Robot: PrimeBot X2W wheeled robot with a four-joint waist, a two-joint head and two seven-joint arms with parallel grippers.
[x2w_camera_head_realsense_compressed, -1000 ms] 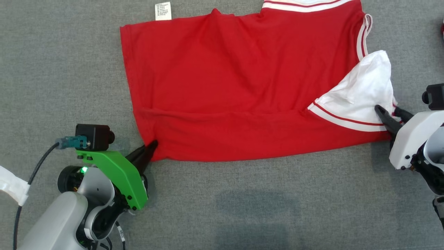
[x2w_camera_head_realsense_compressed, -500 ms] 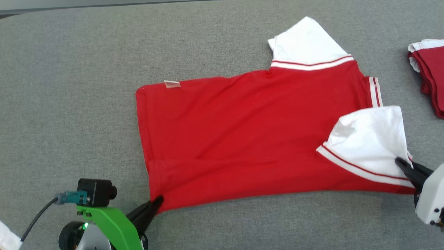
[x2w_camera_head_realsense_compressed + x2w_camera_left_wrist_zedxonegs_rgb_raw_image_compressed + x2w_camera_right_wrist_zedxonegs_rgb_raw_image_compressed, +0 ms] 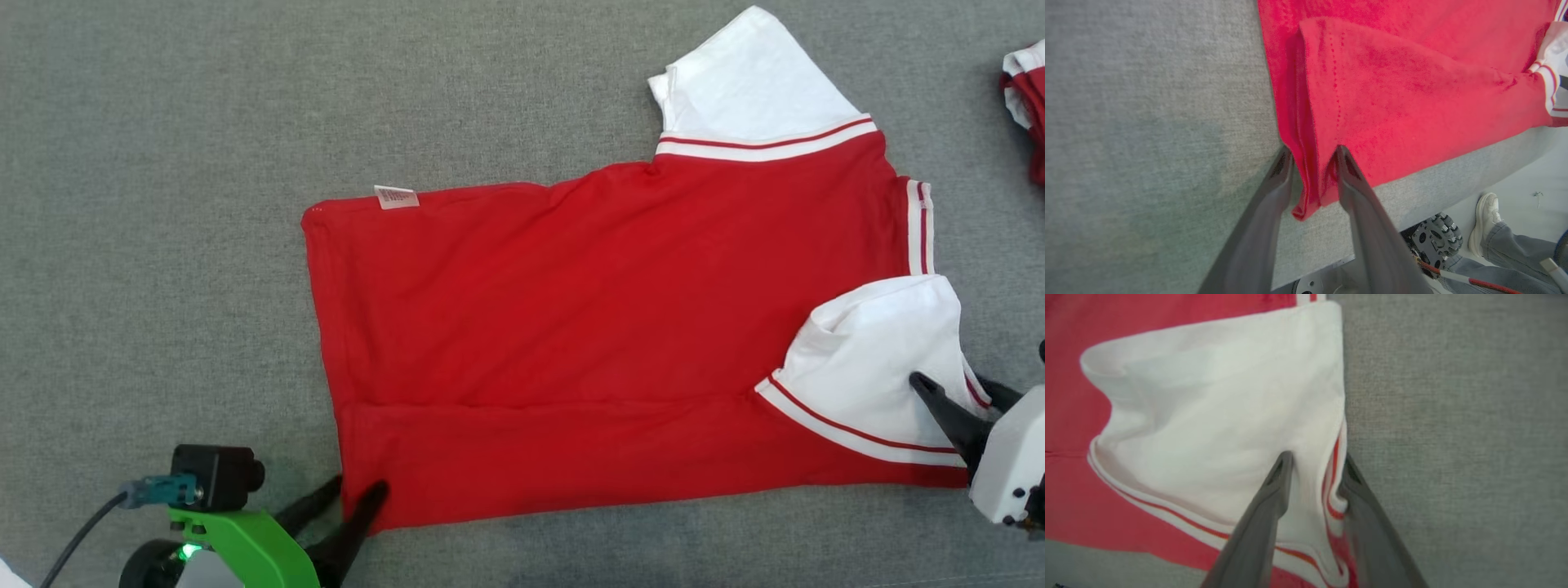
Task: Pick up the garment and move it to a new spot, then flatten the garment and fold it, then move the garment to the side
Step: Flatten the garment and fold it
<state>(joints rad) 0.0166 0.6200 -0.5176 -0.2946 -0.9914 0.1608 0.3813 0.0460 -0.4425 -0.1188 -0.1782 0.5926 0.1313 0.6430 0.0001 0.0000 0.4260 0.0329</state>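
Garment [image 3: 604,327] corner partly hidden (left end effector [image 3: 357,484] over it)

Head view looks down; 2 wrist views close on garment [image 3: 571,343].

We hold our left gripper [image 3: 357,487] low on our left, its two dark fingers parted and pointing up and rightward from the green wrist mount [image 3: 245,543]. Our right gripper [image 3: 947,380], on its white wrist housing [image 3: 1011,465], points up and leftward, fingers likewise spread apart.
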